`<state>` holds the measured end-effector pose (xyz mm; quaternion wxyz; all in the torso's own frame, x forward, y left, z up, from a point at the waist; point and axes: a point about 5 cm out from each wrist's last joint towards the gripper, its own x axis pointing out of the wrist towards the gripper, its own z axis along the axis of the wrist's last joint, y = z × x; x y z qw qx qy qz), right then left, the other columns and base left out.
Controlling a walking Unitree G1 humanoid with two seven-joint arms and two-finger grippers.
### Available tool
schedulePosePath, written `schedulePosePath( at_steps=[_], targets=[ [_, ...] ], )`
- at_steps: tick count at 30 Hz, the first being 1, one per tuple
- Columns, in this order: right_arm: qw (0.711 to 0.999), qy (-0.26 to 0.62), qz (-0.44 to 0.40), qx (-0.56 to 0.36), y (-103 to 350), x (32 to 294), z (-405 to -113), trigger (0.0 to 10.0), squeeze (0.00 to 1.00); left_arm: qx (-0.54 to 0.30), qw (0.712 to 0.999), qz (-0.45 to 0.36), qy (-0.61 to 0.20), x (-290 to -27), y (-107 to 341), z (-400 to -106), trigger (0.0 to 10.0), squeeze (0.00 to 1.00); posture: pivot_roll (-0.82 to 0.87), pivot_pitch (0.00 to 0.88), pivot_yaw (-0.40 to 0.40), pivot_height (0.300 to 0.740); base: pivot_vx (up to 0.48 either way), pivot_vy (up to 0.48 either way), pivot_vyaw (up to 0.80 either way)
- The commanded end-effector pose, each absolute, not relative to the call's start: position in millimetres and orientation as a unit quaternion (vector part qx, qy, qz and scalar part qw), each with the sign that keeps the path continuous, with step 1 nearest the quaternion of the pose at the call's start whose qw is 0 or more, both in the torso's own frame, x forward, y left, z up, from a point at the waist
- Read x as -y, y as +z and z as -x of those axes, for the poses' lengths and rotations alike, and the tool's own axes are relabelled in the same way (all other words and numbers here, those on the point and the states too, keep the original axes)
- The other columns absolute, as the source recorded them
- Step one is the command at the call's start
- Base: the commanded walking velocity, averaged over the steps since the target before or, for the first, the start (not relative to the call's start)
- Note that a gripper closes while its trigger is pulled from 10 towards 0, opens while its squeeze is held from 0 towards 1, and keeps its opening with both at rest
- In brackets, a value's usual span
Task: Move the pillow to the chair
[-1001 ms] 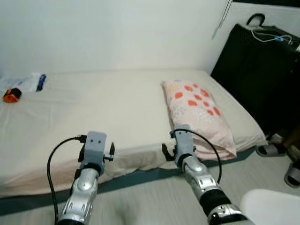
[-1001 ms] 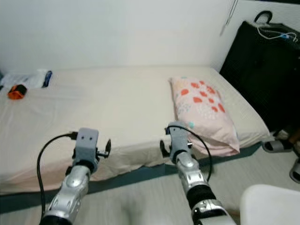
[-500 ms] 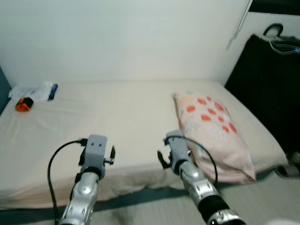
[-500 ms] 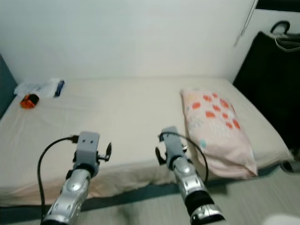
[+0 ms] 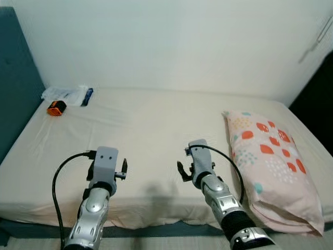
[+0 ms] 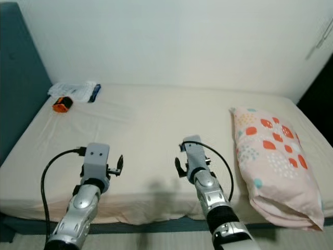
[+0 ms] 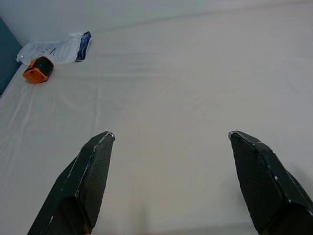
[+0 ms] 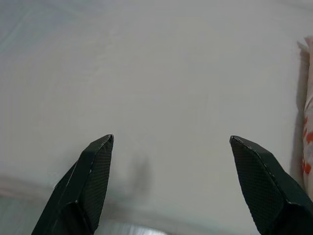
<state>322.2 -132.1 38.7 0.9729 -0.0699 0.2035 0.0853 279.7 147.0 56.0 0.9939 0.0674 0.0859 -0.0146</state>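
The pillow [image 5: 270, 169] lies on the bed [image 5: 145, 120], at its right end. Both the left gripper [image 7: 168, 181] and the right gripper [image 8: 168, 183] are spread wide, grasping nothing, above the bed's near edge. I judge this as the approach; next the robot must reach right toward the pillow.

No words or numbers can be read here. The white packet [image 7: 55, 48] at the far corner of the bed [image 5: 151, 130] has some small dark print on it, but it is too tiny and blurry to make out. The pillow [image 5: 270, 169] has only red, teal, yellow and white spots, no letters.
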Motion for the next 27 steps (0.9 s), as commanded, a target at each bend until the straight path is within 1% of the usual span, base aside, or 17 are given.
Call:
schedulePosePath(
  at_steps=[1,13,27],
  targets=[
    [0.972,0.078,0.071,-0.211,35.5,135.3,-320.4,10.0,0.00,-0.088,0.994,-0.063,-0.025,-142.1,55.3,-280.4,10.0,0.00,0.04,0.000,-0.085,0.740,0.000,0.000,0.00],
    [0.972,0.077,0.069,-0.212,35.4,135.3,-320.6,10.0,0.00,-0.085,0.993,-0.072,-0.040,-138.8,55.4,-278.6,10.0,0.00,0.04,0.000,-0.085,0.740,0.000,0.000,0.00],
    [0.972,0.077,0.070,-0.211,35.6,134.7,-321.0,10.0,0.00,-0.085,0.992,-0.076,-0.045,-138.1,55.7,-278.8,10.0,0.00,0.04,0.000,-0.083,0.740,0.000,-0.437,0.00]
  ],
)
